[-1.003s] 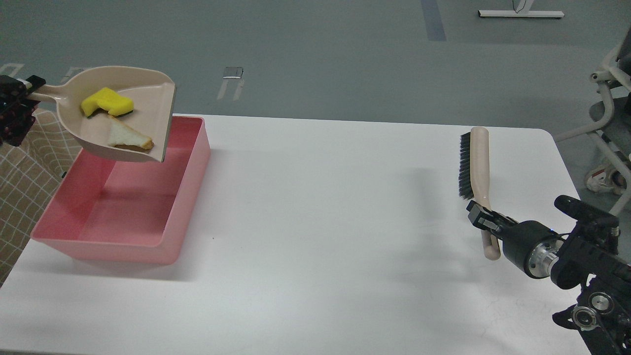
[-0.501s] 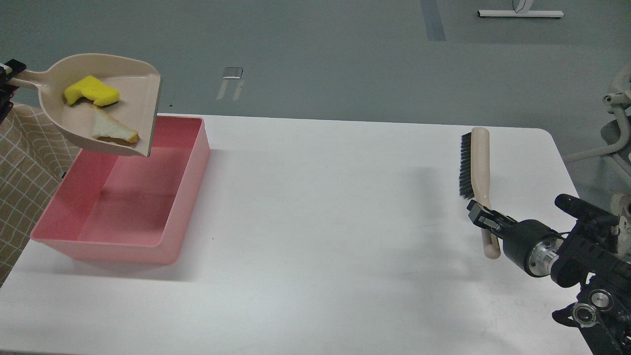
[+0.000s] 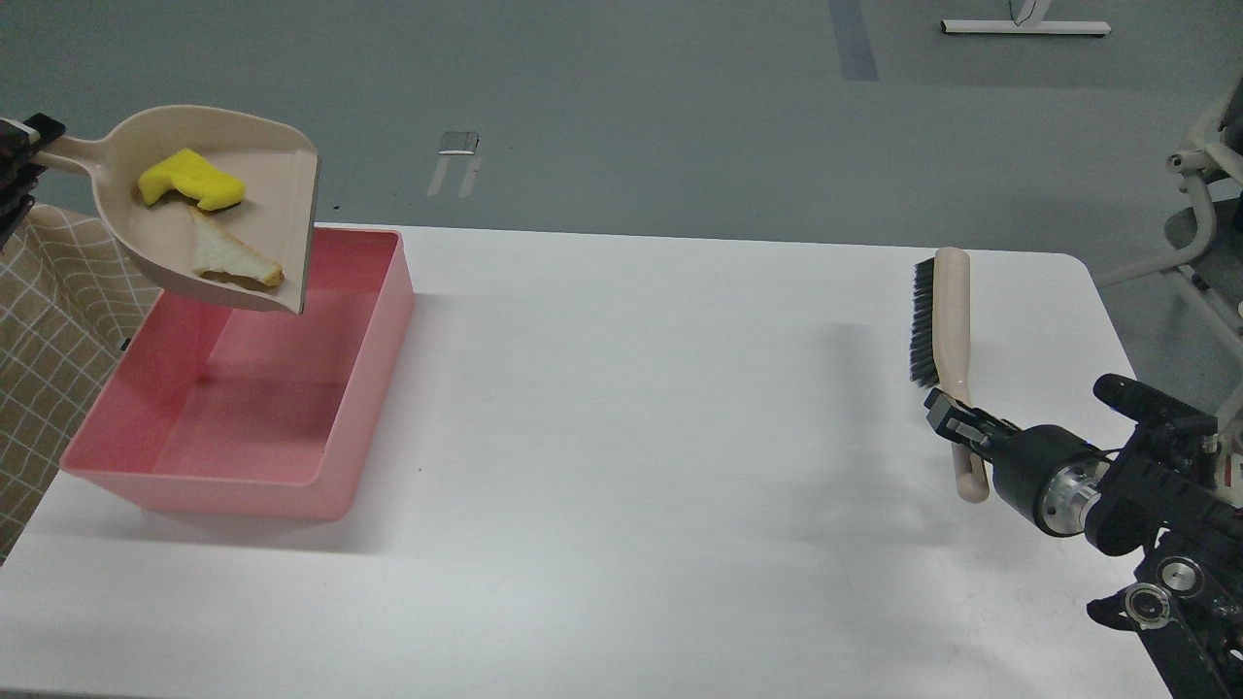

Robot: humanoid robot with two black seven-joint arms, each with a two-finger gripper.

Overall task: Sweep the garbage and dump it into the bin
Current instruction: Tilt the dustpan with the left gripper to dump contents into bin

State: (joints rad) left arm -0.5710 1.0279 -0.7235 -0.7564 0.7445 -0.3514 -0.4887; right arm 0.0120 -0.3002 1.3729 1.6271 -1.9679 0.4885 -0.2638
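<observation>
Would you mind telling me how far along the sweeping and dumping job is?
Sweeping looks done: the sponge and bread both lie in the dustpan. In hand: the dustpan is held tilted above the bin, while the right gripper holds the brush. Left: tipping both scraps in; the bin looks empty.

Garbage [image 3: 209,218] in dustpan [image 3: 277,165] above bin [image 3: 340,485]; brush [image 3: 947,316] far right.

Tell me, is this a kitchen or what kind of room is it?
Probably not a kitchen. It looks like a robot testing room or lab: a plain white table stands on a bare grey floor with tape marks, and the only things set out are a pink bin, a dustpan and a brush.
</observation>
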